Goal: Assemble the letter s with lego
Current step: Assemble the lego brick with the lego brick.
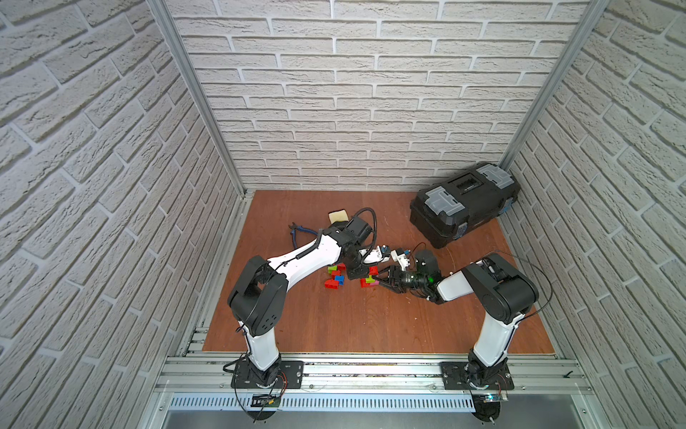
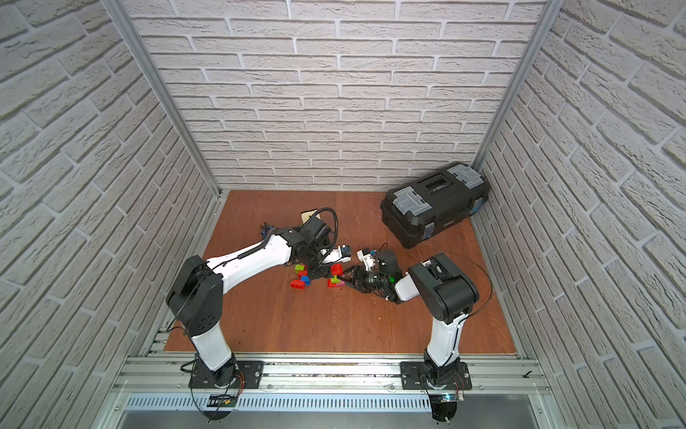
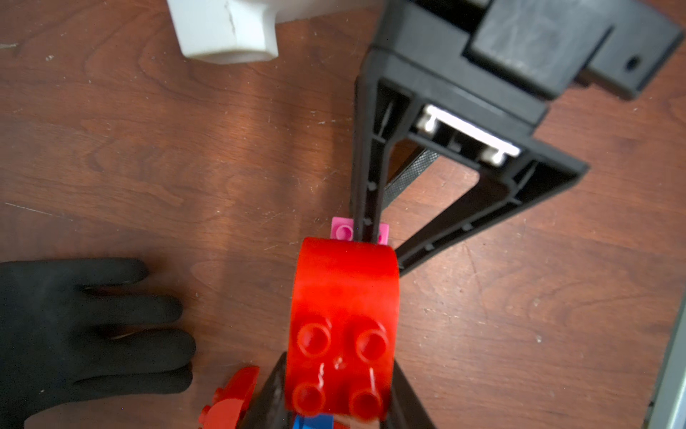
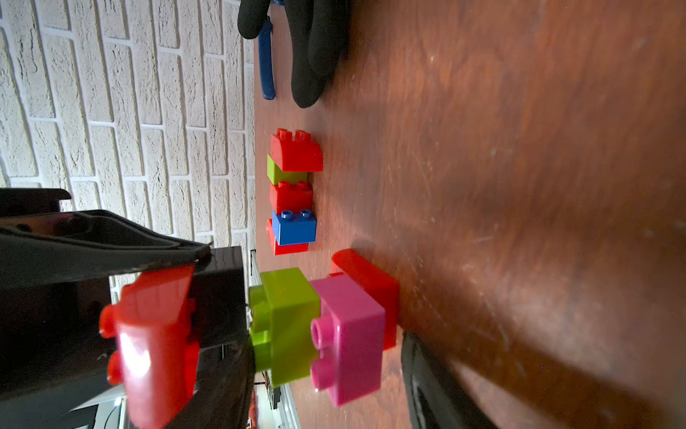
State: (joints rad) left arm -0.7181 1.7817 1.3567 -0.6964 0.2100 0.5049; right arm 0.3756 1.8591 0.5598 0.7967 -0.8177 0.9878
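Red lego brick (image 3: pixel 343 297) sits clenched in the left claw (image 3: pixel 336 401), just beside the lego stack (image 4: pixel 315 327) at the right claw (image 3: pixel 382 245), whose grip is unclear; black toolbox (image 1: pixel 464 202), lid closed, stands well away.

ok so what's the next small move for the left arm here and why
Probably ease the left gripper straight down to press its red curved brick onto the studs of the lime green brick. It hangs just above the stack, not yet seated, and the right gripper stands open at the stack, placed to brace it. Their alignment is hard to judge.
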